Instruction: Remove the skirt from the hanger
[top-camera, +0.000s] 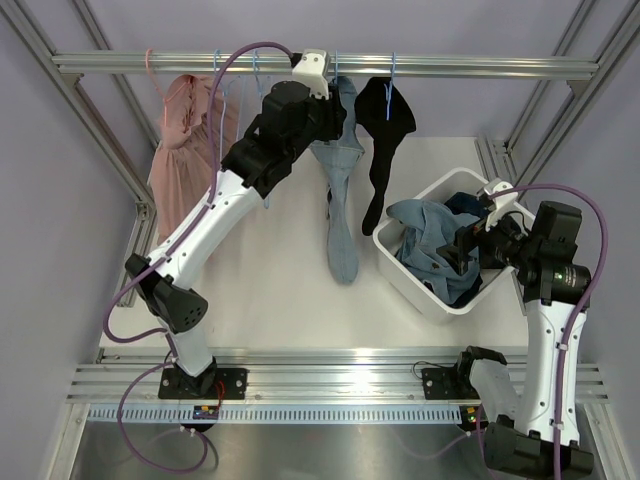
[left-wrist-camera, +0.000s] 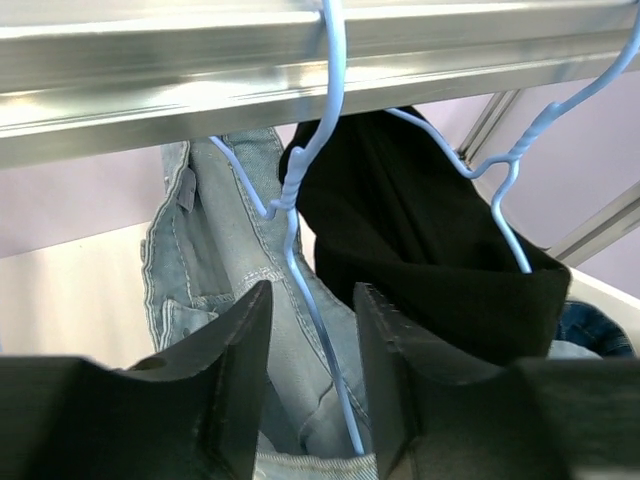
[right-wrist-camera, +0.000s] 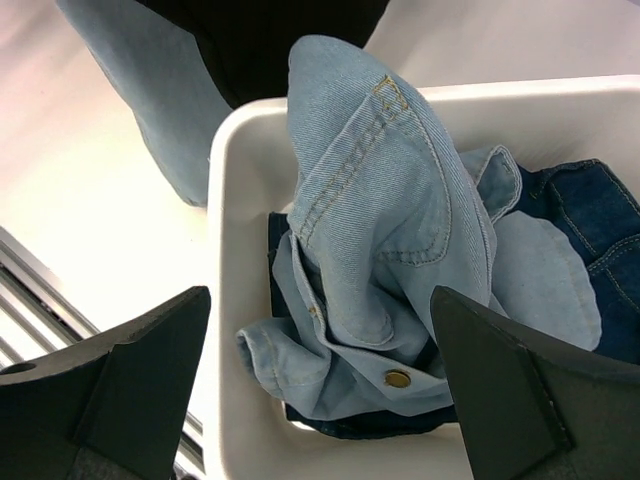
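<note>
**Right claw (right-wrist-camera: 320, 390) spread over the bin, left claw (left-wrist-camera: 310, 370) open astride the hanger wire**

The right claw hangs well out from the arm bases, over a white bin (right-wrist-camera: 225, 300) at the right side of the table (top-camera: 270, 280). Its fingers (right-wrist-camera: 130, 380) stand wide apart and grip nothing. Below them, a crumpled light denim garment (right-wrist-camera: 380, 200) lies in the bin on top of dark denim (right-wrist-camera: 600, 230).

Farther back, the left arm reaches up to the rail (left-wrist-camera: 150, 80) across the far end of the frame. Its claw is released too: the two dark fingers (left-wrist-camera: 240, 380) stand on either side of the blue hanger (left-wrist-camera: 300, 260). The wire runs down through the gap without being pinched.

The skirt (left-wrist-camera: 200, 260), pale denim, is on that hanger. In the top view it hangs from the rail at the middle, reaching down over the table, just left of the bin.

Just right of it, a black garment (left-wrist-camera: 420, 250) hangs on a second hanger (left-wrist-camera: 510, 200), touching the skirt's upper edge. At the rail's left end hangs a pink garment (top-camera: 180, 140), well apart from the skirt.
</note>
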